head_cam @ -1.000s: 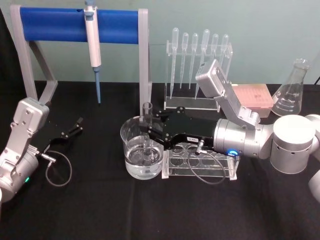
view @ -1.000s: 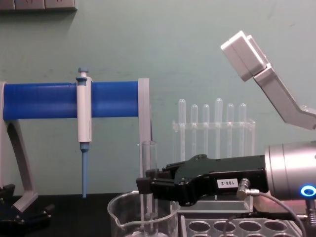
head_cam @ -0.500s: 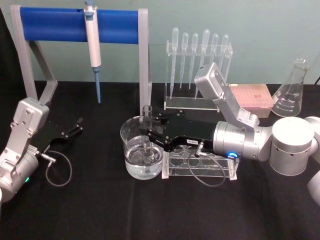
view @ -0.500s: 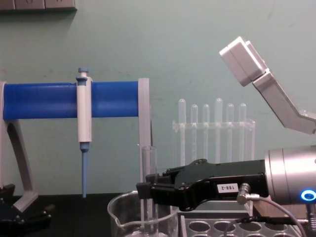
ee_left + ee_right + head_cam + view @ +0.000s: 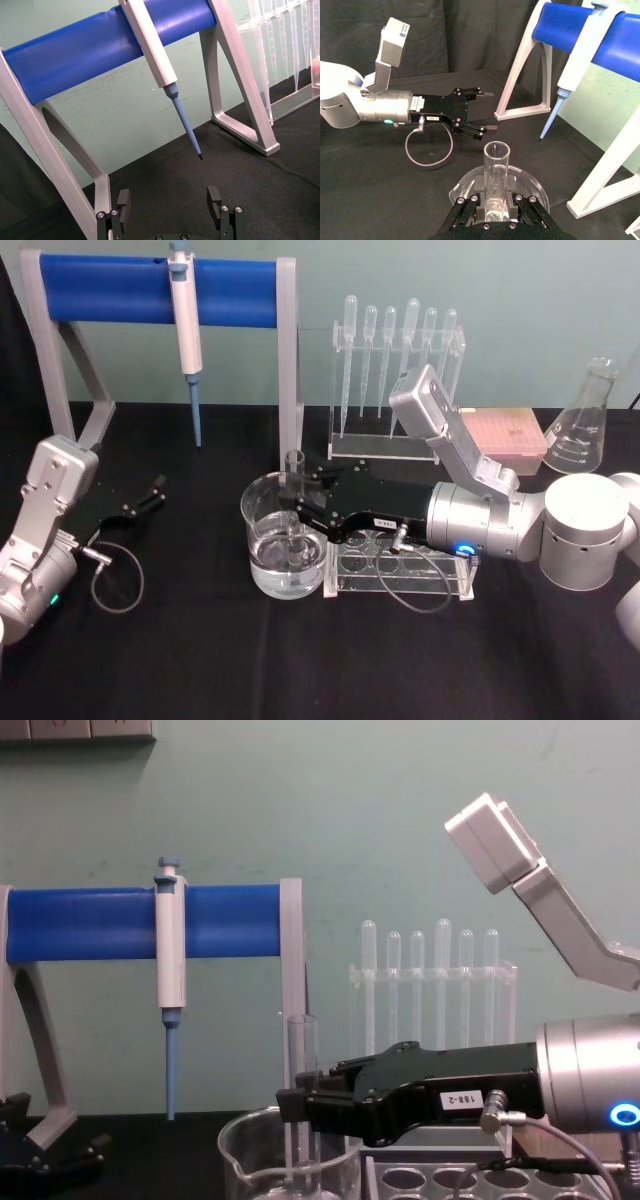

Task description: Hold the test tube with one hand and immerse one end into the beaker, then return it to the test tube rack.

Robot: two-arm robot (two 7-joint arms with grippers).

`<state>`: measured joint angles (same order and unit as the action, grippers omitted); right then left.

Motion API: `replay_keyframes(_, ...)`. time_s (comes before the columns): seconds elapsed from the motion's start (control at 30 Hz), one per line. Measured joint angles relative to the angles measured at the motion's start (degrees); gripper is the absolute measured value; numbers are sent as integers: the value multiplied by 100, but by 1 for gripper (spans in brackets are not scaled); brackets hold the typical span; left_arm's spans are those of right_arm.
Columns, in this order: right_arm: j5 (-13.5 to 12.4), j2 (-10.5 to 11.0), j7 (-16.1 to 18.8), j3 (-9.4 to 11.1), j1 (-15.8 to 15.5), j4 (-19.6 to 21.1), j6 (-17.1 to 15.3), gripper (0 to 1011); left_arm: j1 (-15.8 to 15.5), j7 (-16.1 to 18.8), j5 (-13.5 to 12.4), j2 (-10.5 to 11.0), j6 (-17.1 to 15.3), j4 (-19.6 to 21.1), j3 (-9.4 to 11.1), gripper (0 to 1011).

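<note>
1. On the right gripper (image 5: 296,502), we see the jaws clamp the test tube (image 5: 293,468) upright, so its lower end dips into the beaker (image 5: 250,518).
2. The test tube rack (image 5: 440,585) stands just beside the beaker, handy for the return.
3. The left gripper (image 5: 148,496) waits well apart, jaws wide.

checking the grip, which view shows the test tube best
Right wrist view: the test tube stands upright, rim clear, clamped in the right gripper over the beaker. Head view shows it small, partly behind the gripper; chest view shows it side-on, reaching into the beaker.
</note>
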<state>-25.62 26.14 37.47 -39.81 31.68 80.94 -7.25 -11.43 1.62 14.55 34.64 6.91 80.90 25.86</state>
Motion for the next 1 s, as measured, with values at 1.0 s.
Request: replay_keyframes(1.0,-7,0,0,-4,3,4,0,243,0,0,0,0,0,0,0,1000)
